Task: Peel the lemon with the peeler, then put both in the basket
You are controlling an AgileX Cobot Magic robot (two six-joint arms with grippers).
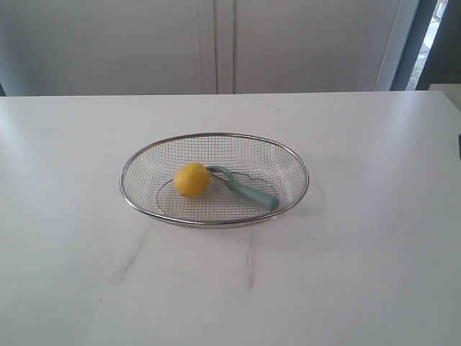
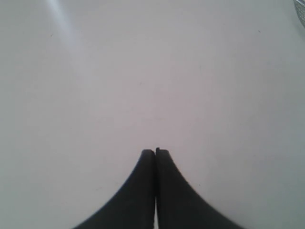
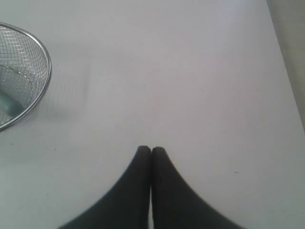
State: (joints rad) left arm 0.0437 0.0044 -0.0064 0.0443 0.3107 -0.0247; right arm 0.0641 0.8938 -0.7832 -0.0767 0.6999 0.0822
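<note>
The yellow lemon [image 1: 191, 179] lies inside the wire-mesh basket [image 1: 288, 155] in the middle of the white table. Beside it, to its right, the teal-handled peeler [image 1: 248, 190] rests in the same basket, its loop head by the lemon. In the right wrist view part of the basket [image 3: 43, 88] shows, with the end of the peeler handle [image 3: 8, 104] inside. My left gripper [image 2: 155, 151] is shut over bare table with nothing in it. My right gripper [image 3: 151, 150] is shut and empty too, apart from the basket. Only a dark sliver of my right arm shows in the exterior view, at the right edge.
The white table [image 1: 360, 274] spreads around the basket, with faint grey marks [image 1: 250, 259] in front of it. Pale cabinet doors [image 1: 216, 43] stand behind the far edge. The table's edge [image 3: 286, 57] shows in the right wrist view.
</note>
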